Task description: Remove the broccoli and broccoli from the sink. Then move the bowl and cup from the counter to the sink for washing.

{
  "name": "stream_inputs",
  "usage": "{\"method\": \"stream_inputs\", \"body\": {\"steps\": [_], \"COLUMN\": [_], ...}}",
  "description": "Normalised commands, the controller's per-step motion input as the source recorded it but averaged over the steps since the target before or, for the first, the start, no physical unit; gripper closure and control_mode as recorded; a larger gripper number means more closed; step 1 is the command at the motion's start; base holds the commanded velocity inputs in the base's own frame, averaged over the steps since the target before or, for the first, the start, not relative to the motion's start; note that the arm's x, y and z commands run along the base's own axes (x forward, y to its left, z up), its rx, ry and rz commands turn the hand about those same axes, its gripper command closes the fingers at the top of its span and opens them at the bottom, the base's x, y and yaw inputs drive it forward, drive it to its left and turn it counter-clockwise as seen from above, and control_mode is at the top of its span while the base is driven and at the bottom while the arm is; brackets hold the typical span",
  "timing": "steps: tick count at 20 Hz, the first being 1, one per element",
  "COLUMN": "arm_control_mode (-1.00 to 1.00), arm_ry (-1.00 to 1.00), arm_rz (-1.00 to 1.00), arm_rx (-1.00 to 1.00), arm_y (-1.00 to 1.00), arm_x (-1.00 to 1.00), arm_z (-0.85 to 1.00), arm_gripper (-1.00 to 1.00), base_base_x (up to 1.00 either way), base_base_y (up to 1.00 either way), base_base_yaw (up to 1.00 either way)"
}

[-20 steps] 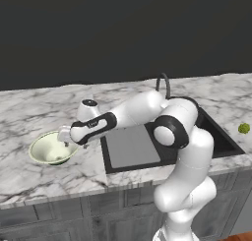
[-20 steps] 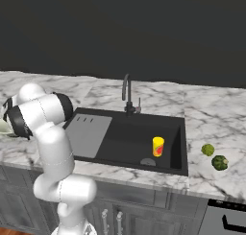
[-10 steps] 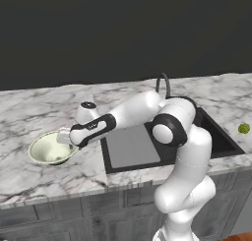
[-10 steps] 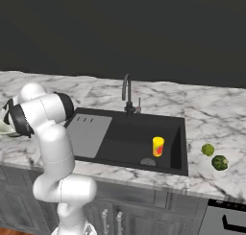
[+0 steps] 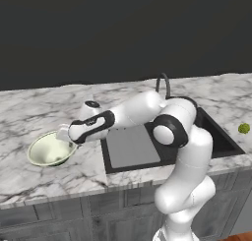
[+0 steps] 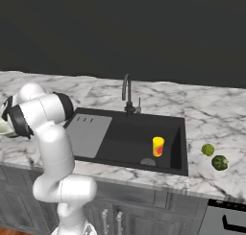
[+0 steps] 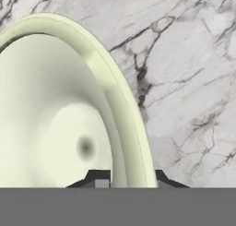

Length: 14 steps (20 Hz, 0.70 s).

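Your gripper (image 7: 127,180) sits at the bowl (image 5: 48,149), with one fingertip inside the rim and the other outside it, closed on the rim. The bowl rests on the desk (image 5: 39,112) to the left of the sink (image 6: 126,139), near the desk's front edge. In the left base view the arm reaches across the sink's grey panel (image 5: 131,145) to the bowl's right rim. The cup (image 6: 157,146) stands upright inside the sink basin, toward its right end and front wall, to the right of the tap (image 6: 127,92). The two broccoli florets (image 6: 214,156) lie just beside each other on the desk right of the sink, near the front edge.
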Motion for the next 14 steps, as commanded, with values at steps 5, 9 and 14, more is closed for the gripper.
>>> {"method": "stream_inputs", "body": {"steps": [5, 9, 14], "arm_control_mode": [-1.00, -1.00, -1.00], "arm_ry": [0.00, 0.00, 0.00], "arm_rz": [0.00, 0.00, -0.01], "arm_rx": [0.28, 0.31, 0.28], "arm_y": [-0.21, -0.24, -0.27], "arm_x": [-0.04, -0.06, -0.03], "arm_z": [0.19, 0.21, 0.21], "arm_gripper": [1.00, 1.00, 1.00], "base_base_x": [0.00, 0.00, 0.00], "base_base_y": [0.00, 0.00, 0.00], "base_base_yaw": [0.00, 0.00, 0.00]}}
